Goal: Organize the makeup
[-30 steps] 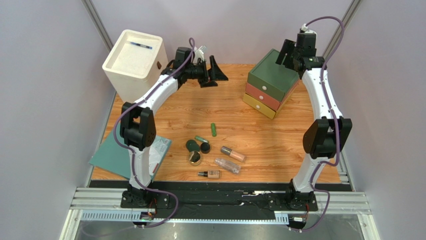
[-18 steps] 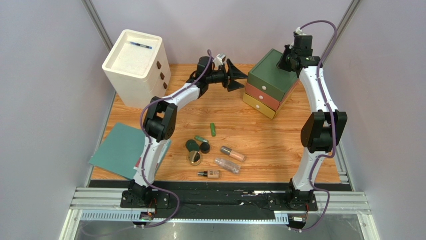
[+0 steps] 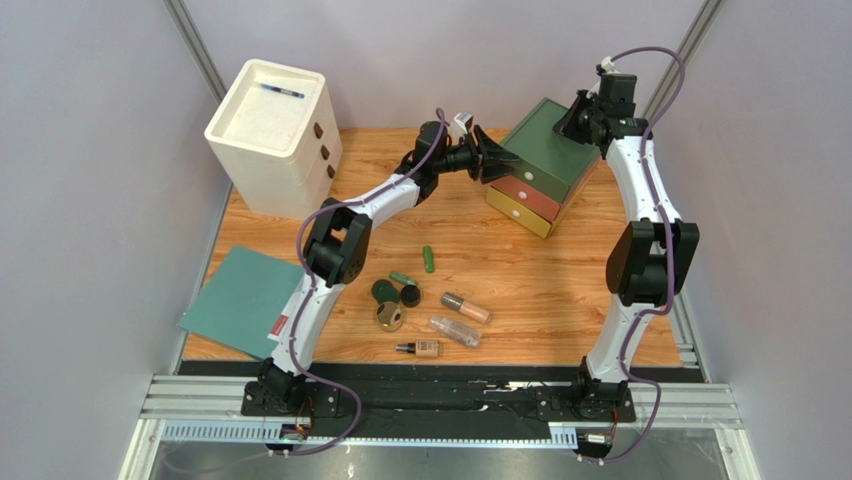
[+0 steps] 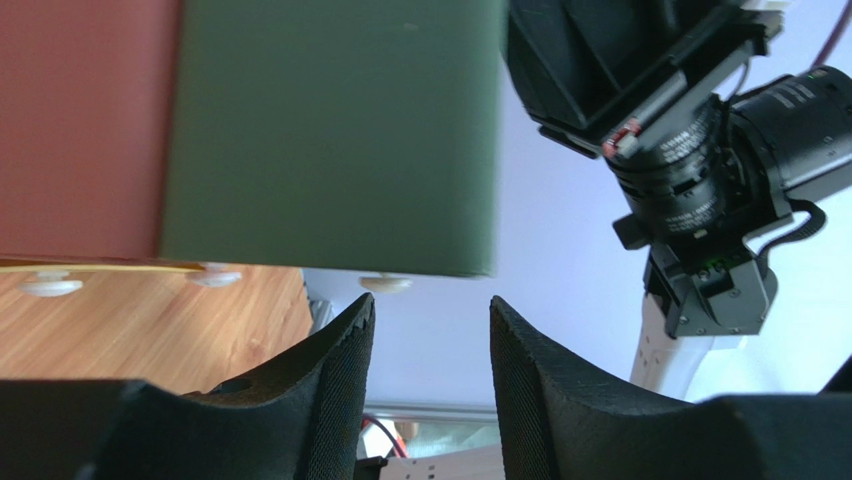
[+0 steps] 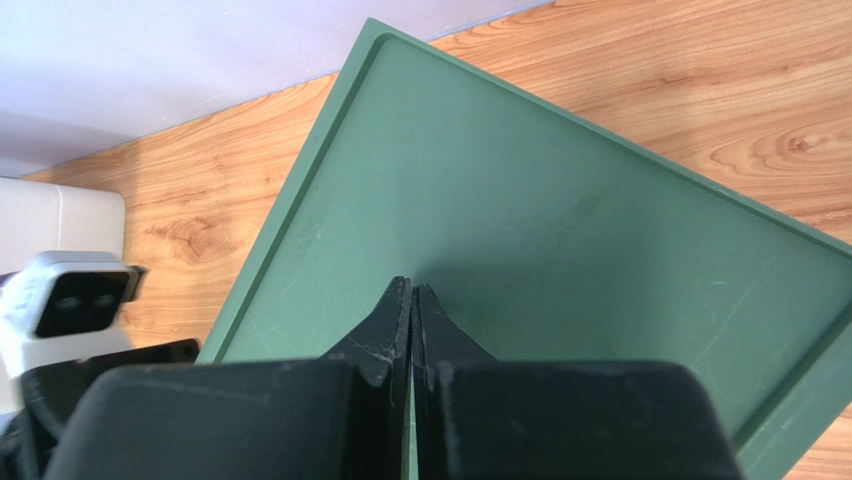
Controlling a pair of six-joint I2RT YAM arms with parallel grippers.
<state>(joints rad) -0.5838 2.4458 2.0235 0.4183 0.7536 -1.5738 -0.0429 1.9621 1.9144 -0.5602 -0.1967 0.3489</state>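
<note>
1. In the left wrist view the left claw (image 4: 430, 305) is standing partly open. A plain gap is showing between its two black, finely ribbed fingers (image 4: 335, 390), and it is gripping nothing. The finger roots are running off the bottom edge of the frame.
2. Just above that gap a small white knob (image 4: 385, 283) is poking from the lower edge of the matte green drawer (image 4: 330, 130). The fingertips are sitting close beneath it, seemingly apart from it.
3. In the overhead view that same claw is crowding the front of the drawer unit (image 3: 545, 140) at upper centre-right. Whether it is touching there is too small to judge.
4. The right claw (image 5: 410, 285) is holding its fingers pressed flat together with nothing between them. It is either hovering over or resting on the unit's smooth, faintly scuffed green top (image 5: 600, 260); I cannot tell which.
5. The unit is sitting as a boxy stack, with green over a red drawer (image 3: 527, 195) over a yellow drawer (image 3: 520, 215).
6. The makeup is lying loose on the wood-grain table (image 3: 560, 290), lower centre of the overhead frame and well apart from both claws:
   - a green tube (image 3: 427, 259) and a smaller green tube (image 3: 402, 278);
   - a dark green round jar (image 3: 383, 291) touching a black jar (image 3: 410, 296);
   - a gold-rimmed compact (image 3: 390, 316);
   - a pinkish bottle (image 3: 466, 307), a clear bottle (image 3: 455, 330) and a beige bottle (image 3: 420, 348), all on their sides.
</note>
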